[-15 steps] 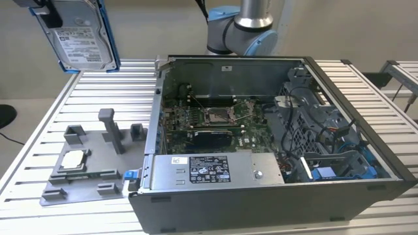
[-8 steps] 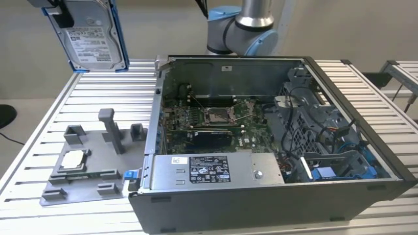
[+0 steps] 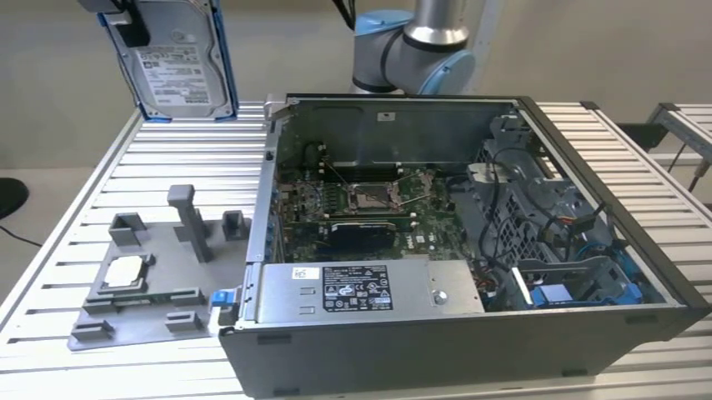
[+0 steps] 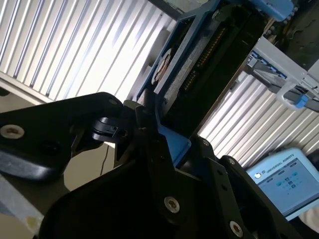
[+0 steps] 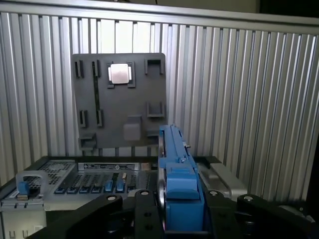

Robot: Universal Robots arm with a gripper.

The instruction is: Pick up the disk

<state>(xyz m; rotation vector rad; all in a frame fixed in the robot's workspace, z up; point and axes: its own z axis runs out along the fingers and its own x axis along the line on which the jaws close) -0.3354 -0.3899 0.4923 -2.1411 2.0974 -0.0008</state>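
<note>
A bench (image 3: 167, 150) of ribbed aluminium slats takes up most of the scene, and its slats (image 5: 239, 89) lie pale grey in the first wrist view. A plain beige wall (image 3: 579, 50) stands far behind. At the exterior view's right, a second bench (image 3: 684, 125) stands apart. At the left is pale floor (image 3: 45, 179), with a dark round shape (image 3: 9, 196), perhaps a chair base. The light is soft and even.

Workshop lab: slatted bench (image 3: 167, 158), opened computer (image 3: 445, 350)
</note>
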